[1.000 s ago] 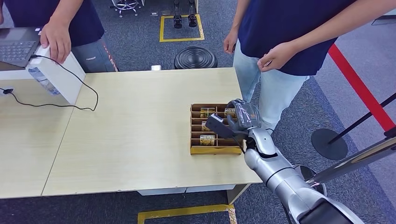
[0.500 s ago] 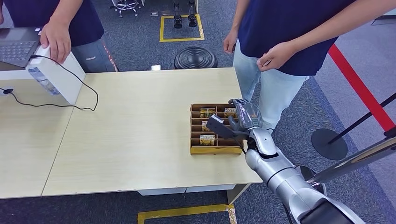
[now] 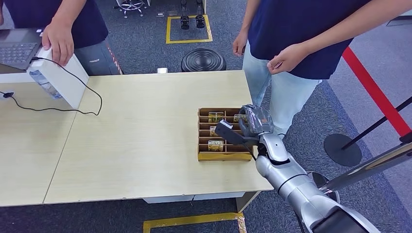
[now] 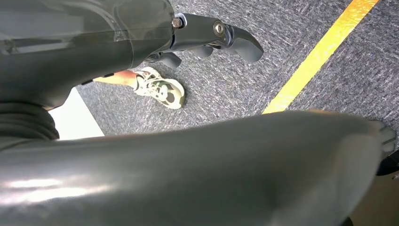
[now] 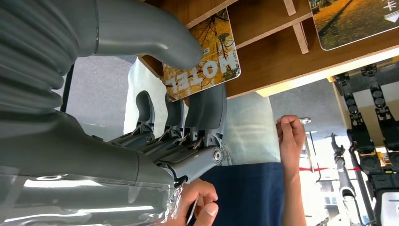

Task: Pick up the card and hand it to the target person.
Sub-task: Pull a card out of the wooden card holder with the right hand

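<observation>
The right hand [image 3: 251, 125] is over the right end of the wooden card tray [image 3: 204, 156], which sits on the pale surface [image 3: 145, 141] near its right edge, at about four o'clock from the surface's middle. In the right wrist view the thick thumb [image 5: 155, 35] is pressed onto the face of a yellow autumn-print card [image 5: 207, 61] while the darker fingers [image 5: 207, 110] come up against its far side, so the hand pinches the card at the tray's edge, with the card still in its slot against the wooden dividers. From the head view that card is partly visible at the hand's left edge; other cards [image 3: 215, 144] lie in the tray's left slots, and another card [image 5: 353, 21] shows further along in the wrist view. The target person [image 3: 301, 34], in a dark blue top and pale jeans, stands just beyond the surface at about one o'clock from the tray, with one hand [image 3: 286, 58] curled in front of the body. A second person [image 3: 58, 19] stands at eleven o'clock, resting a hand on a white box [image 3: 65, 82] with a black cable [image 3: 92, 94] trailing across the surface. The left hand [image 4: 211, 37] hangs over grey carpet beside a yellow floor line [image 4: 320, 52], its fingers loosely curved with nothing in them, somewhat apart.
</observation>
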Controlling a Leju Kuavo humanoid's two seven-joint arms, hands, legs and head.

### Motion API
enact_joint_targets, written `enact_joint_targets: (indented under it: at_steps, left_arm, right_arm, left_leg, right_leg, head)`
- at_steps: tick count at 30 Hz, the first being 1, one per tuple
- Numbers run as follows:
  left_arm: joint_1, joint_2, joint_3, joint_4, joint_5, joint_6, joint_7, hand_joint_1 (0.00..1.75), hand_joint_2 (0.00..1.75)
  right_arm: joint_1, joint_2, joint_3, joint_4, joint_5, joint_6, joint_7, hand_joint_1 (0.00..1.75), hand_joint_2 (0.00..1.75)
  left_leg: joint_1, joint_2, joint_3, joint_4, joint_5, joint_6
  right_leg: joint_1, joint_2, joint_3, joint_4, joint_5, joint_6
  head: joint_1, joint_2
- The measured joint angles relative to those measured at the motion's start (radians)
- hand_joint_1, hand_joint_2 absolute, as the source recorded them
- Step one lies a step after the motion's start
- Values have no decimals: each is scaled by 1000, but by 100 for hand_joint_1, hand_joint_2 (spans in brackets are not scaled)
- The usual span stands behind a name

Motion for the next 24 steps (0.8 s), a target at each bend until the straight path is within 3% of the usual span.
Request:
enact_joint_targets:
  at_steps: [5, 7, 9, 11, 24]
  left_arm:
    - [0, 0, 0, 0, -1, 0, 0, 0, 0]
    - [0, 0, 0, 0, -1, 0, 0, 0, 0]
    - [0, 0, 0, 0, -1, 1, -6, 0, 87]
    - [0, 0, 0, 0, -2, 4, -18, 0, 175]
    - [-2, 0, 1, 0, -9, 28, -40, 0, 175]
  right_arm:
    - [0, 0, 1, 1, 6, 0, 0, 129, 175]
    - [0, 0, 2, 2, 9, 0, 1, 154, 175]
    - [0, 0, 2, 2, 12, -1, 1, 172, 175]
    - [0, 0, 3, 2, 14, -3, 2, 175, 175]
    - [0, -4, 0, 5, -13, -27, -20, 175, 175]
  left_leg:
    - [0, 0, 0, 0, 0, 0]
    - [0, 0, 0, 0, 0, 0]
    - [0, 0, 0, 0, 0, 0]
    - [0, 0, 0, 0, 0, 0]
    - [0, 0, 1, 0, 0, 0]
  right_leg:
    - [0, 0, 0, 0, 0, 0]
    - [0, 0, 0, 0, 0, 0]
    - [0, 0, 0, 0, 0, 0]
    - [0, 0, 0, 0, 0, 0]
    - [0, 0, 0, 0, 0, 0]
  head:
    - [0, 0]
    - [0, 0]
    - [0, 0]
    - [0, 0]
    - [0, 0]
